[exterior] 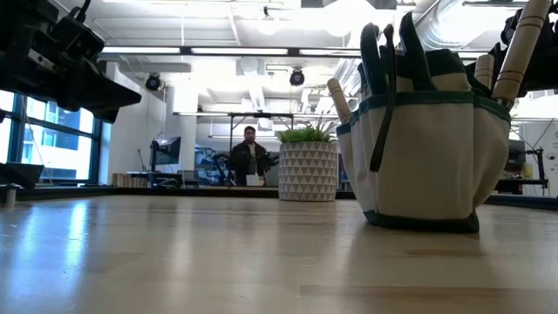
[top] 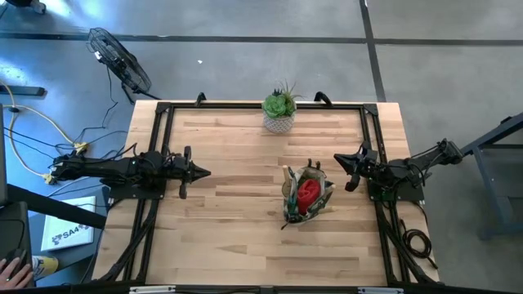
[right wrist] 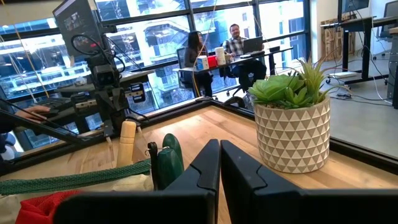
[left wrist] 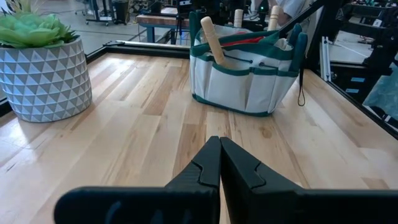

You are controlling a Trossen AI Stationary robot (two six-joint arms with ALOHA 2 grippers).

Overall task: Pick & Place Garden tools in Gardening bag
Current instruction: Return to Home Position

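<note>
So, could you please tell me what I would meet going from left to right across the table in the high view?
left gripper, shut → potted succulent at the far edge → gardening bag → right gripper, shut.

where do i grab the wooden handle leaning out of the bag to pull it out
Grip the wooden handle just below its rounded end, the only part clear of the gardening bag. Come from above, tilted to match its lean, closing across the shaft; its head is hidden inside.
</note>
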